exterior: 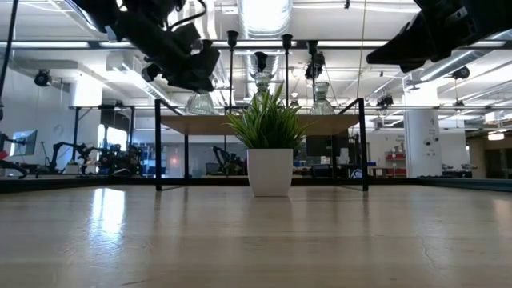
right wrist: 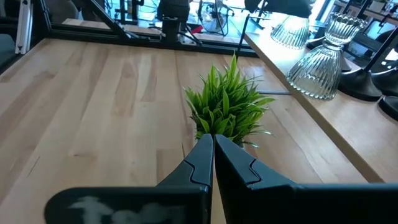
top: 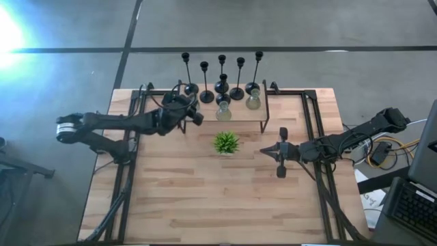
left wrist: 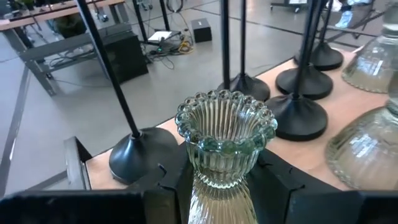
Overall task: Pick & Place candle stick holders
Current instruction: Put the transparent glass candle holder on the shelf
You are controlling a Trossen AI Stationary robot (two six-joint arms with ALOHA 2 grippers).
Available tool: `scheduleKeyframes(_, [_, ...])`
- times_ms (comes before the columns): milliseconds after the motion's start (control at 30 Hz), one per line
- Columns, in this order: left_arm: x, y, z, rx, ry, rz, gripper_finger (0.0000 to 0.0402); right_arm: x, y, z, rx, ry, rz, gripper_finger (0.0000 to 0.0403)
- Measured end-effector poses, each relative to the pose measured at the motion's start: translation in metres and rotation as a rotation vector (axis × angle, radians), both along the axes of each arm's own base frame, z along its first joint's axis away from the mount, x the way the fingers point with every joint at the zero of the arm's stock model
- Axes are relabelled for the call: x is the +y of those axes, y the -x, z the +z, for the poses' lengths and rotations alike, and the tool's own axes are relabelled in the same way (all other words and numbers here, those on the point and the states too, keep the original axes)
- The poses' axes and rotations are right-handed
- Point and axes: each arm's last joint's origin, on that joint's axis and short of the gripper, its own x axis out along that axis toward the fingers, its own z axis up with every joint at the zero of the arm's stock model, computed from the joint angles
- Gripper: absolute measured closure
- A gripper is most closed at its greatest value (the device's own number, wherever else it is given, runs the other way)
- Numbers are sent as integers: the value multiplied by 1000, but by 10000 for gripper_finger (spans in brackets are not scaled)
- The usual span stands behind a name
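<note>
A low wooden shelf (top: 239, 117) stands at the table's far middle. On it are several slim black candle stick holders (top: 237, 93) and two pale glass ones (top: 223, 109) (top: 253, 101), all resting on their round bases. My left gripper (top: 186, 108) is over the shelf's left end, shut on a third glass holder (left wrist: 225, 134). In the low view this gripper (exterior: 182, 64) hangs above the holder's flared base (exterior: 200, 102). My right gripper (top: 280, 152) is shut and empty, right of the small green plant (top: 226, 143). My left gripper pinches the glass holder's ribbed stem (left wrist: 219, 186), just under its beaded cup, between its two fingers (left wrist: 177, 183). The fingers come roughly level from the table's left. The holder stands upright. I cannot tell whether its base touches the shelf top or is just above it.
The potted plant (exterior: 270, 152) stands on the table in front of the shelf. Black stick bases (left wrist: 297, 117) and the other glass holders (left wrist: 373, 62) crowd close to the held one. Black frame rails (top: 311, 123) run along both sides of the table.
</note>
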Motion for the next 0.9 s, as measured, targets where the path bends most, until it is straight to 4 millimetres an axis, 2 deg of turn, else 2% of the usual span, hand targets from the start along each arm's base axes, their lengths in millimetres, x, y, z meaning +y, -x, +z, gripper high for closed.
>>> scheduleKeyframes(300, [10, 3, -1, -34, 20, 56, 278, 0, 0, -2, 5, 1, 0, 394])
scheduleKeyframes(667, [16, 11, -24, -139, 5, 63, 279, 0, 0, -2, 4, -2, -1, 394])
scheduleKeyframes(900, [17, 12, -27, -136, 5, 49, 279, 0, 0, -2, 4, -2, -1, 394])
